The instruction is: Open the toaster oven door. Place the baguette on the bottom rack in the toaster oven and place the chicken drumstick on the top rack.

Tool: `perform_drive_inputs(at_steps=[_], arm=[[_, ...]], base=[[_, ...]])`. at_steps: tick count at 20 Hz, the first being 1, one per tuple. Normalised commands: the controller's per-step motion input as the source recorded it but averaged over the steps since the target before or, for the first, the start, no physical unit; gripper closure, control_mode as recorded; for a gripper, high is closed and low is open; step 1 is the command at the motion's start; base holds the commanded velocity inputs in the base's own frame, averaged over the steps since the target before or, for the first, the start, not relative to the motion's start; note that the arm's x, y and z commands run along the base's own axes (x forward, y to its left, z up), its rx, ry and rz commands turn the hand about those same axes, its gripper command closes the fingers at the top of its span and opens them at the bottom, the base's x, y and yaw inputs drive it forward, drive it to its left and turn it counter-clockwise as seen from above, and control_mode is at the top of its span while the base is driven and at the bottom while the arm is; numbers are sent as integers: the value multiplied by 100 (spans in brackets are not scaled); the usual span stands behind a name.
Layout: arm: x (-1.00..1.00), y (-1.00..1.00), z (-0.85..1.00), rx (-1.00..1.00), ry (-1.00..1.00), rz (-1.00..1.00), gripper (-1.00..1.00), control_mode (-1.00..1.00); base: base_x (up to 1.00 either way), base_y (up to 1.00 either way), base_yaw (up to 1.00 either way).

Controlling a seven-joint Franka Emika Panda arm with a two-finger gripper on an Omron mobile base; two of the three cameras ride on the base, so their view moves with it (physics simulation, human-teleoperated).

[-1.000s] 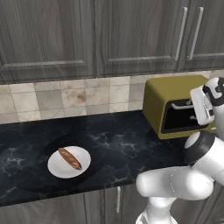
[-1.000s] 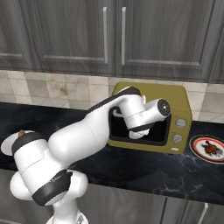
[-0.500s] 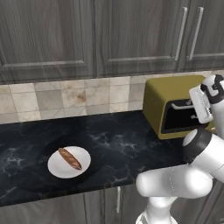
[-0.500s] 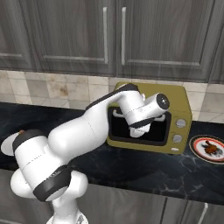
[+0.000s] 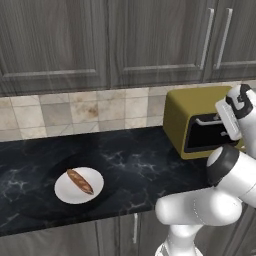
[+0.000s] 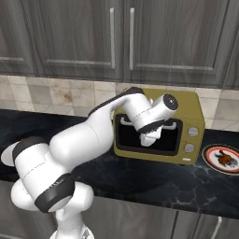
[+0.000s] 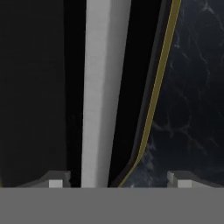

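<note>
The dark marbled surface [image 5: 140,165] runs along a tiled wall beneath grey cupboards [image 5: 125,40]. The yellow toaster oven [image 6: 161,123] stands toward the right end of the surface, its back near the wall. The toaster oven door [image 6: 149,135], dark glass in a yellow frame, looks shut or nearly so, with its silvery handle [image 7: 98,92] running along its top edge. The white arm [image 6: 88,144] reaches across to the oven front. The gripper [image 7: 116,183] hangs just before the door, its tips spread wide on either side of the handle, not closed on it. A white plate [image 5: 79,185] lies near the front edge toward the left, carrying the baguette [image 5: 80,181]. A second plate [image 6: 223,159] sits just right of the oven with the chicken drumstick [image 6: 226,159] on it.
</note>
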Motion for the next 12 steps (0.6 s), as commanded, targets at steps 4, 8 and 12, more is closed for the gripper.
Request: perform_drive_inputs(at_steps=[4, 8, 12], arm=[[-19, 7, -89, 0, 2, 0, -100, -100], [-32, 8, -91, -1, 0, 0, -100, -100], [-16, 9, -94, 0, 0, -2, -100, -100]], base=[[0, 0, 0], [0, 0, 0], [0, 0, 0]])
